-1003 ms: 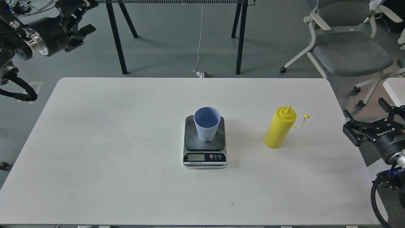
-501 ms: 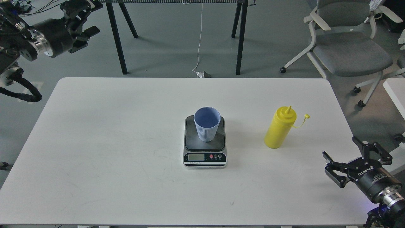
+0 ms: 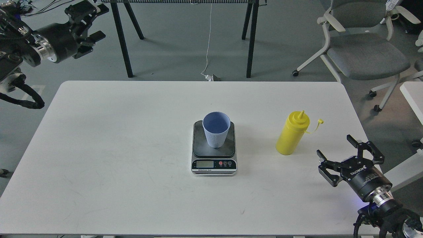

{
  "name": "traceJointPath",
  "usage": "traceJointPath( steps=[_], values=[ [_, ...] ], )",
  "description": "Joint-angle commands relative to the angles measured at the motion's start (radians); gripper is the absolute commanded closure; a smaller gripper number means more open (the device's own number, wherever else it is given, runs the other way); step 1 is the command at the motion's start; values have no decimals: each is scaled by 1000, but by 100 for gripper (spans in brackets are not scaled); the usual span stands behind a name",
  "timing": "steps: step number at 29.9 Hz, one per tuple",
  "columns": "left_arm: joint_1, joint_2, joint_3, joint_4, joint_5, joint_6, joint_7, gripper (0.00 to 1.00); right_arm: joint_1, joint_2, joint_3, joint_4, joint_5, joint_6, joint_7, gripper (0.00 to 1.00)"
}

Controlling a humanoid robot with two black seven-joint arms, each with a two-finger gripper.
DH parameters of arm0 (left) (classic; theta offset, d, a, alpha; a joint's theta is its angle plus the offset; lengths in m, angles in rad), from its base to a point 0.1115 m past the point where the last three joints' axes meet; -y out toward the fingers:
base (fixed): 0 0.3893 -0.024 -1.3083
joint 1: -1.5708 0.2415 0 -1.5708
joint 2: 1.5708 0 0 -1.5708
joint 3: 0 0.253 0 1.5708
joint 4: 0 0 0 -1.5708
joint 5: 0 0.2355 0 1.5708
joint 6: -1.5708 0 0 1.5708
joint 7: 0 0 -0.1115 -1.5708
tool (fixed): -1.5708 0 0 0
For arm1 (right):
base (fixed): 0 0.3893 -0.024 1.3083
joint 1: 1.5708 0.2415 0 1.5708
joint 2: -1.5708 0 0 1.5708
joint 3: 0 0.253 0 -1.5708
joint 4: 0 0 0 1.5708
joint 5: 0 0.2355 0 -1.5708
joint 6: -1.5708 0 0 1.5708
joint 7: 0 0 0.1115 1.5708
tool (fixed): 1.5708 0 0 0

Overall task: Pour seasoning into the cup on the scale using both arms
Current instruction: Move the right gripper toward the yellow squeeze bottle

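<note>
A light blue ribbed cup [image 3: 216, 129] stands upright on the dark plate of the small digital scale [image 3: 214, 164] at the middle of the white table [image 3: 115, 148]. The yellow seasoning bottle [image 3: 292, 133] stands upright to the right of the scale, its tethered cap hanging off to the right. My right gripper [image 3: 335, 145] is open and empty over the table's right front part, below and to the right of the bottle. My left gripper [image 3: 94, 19] is raised beyond the table's far left corner, open and empty.
A grey office chair [image 3: 363, 49] stands beyond the table's far right corner. Black trestle legs [image 3: 122, 39] and a hanging white cable [image 3: 208, 43] are behind the table. A second white surface [image 3: 413, 96] shows at the right edge.
My right gripper has swung in over the table's right front part, moving left and toward the bottle. My left arm has shifted slightly right. Cup, scale and bottle have not moved.
</note>
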State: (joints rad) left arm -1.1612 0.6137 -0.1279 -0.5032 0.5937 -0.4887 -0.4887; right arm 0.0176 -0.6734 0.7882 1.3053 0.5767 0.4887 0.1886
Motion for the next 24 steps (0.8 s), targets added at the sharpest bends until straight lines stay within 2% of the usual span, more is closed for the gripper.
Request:
traceJointPath(
  steps=[1,13,24],
  values=[
    [2,3,2,0,2,0,0,3,44,47,-7,-53,-18,0,-3,1],
    [2,3,4,0,2,0,0,3,84,176,-12,-142,-84,0,-21,1],
    [26,8,1,0,3,0,0,3,122,235,-15,-196,-101,0,-28,1]
  ],
)
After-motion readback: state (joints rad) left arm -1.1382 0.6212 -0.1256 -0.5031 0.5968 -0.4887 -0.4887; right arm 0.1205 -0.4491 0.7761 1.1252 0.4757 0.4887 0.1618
